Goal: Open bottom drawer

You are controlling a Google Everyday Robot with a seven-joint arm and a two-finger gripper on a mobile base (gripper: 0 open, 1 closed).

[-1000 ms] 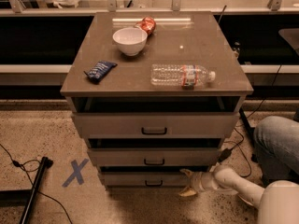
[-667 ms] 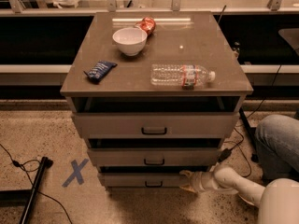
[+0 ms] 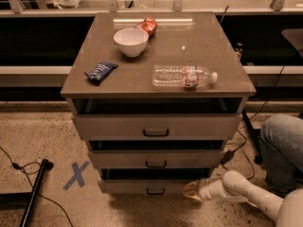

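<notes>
The gripper (image 3: 191,191) sits low at the cabinet's (image 3: 189,37) front, near the right corner, at the end of a pale arm (image 3: 241,193) that reaches in from the cabinet's right. Its tip lies over the right end of the bottom drawer (image 3: 142,187). I cannot tell whether it is spread apart or drawn together, nor whether it touches the drawer front. It holds nothing that can be made out. The bottom drawer is the cabinet's lowest and slimmest front, with a dark gap above it. Its small black handle (image 3: 155,191) sits at the middle of the front, left of the gripper and apart from it. Above are the middle drawer (image 3: 156,159) and the top drawer (image 3: 156,126). On the cabinet's top stand a white bowl (image 3: 131,41), a red bag (image 3: 149,25) behind it, a blue packet (image 3: 101,71) at the left and a water bottle (image 3: 183,76) lying on its side near the front.
</notes>
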